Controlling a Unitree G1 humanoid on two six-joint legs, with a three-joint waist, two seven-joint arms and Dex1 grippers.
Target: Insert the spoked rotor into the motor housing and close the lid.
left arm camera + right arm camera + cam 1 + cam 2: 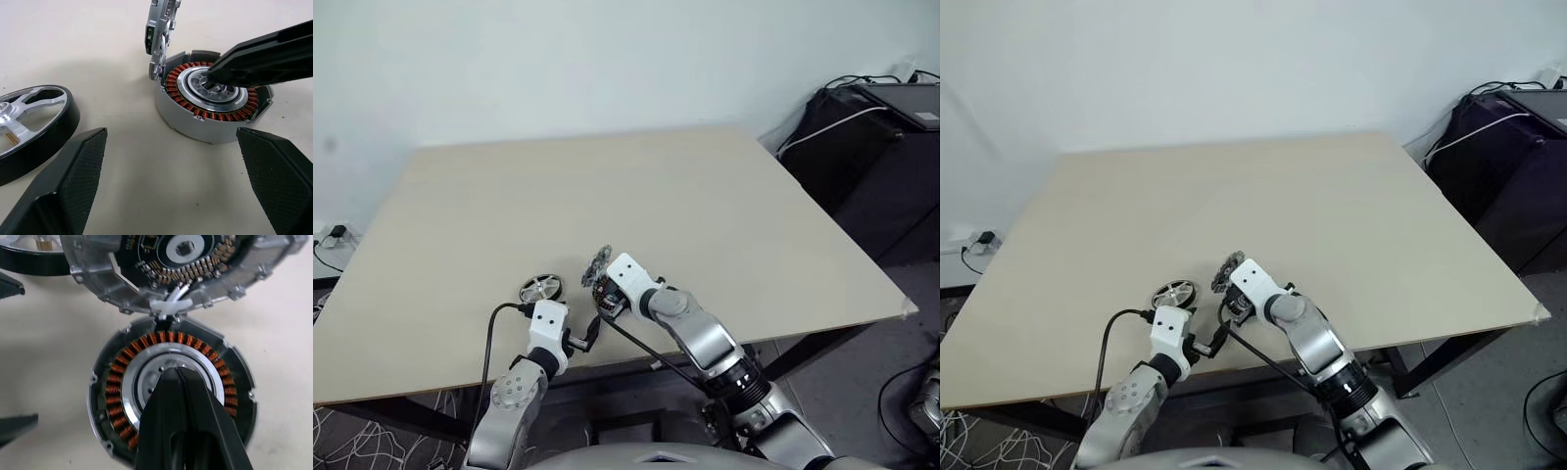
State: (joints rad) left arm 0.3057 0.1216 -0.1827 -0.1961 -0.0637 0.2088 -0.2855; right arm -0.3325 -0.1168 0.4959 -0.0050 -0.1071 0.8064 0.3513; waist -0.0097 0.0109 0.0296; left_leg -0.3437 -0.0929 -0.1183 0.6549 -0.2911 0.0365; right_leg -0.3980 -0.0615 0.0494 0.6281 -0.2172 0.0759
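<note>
The motor housing [195, 128], a grey round shell with an orange-copper winding ring around a silver centre, lies on the table near the front edge. Its hinged lid [159, 34] stands upright at the far side, with a circuit board on its inner face [146, 259]. My right gripper [173, 373] is shut, and its black tip rests on the housing's silver centre [212, 77]. The spoked rotor [29, 110], silver spokes in a black rim, lies flat on the table left of the housing [540, 287]. My left gripper [171, 139] hangs open just in front of the housing, holding nothing.
The pale wooden table [656, 196] stretches wide behind the parts, and its front edge is close to both hands. Black bags and cables [871, 127] sit off the table's right side. A wall socket with a plug [333, 233] is at the far left.
</note>
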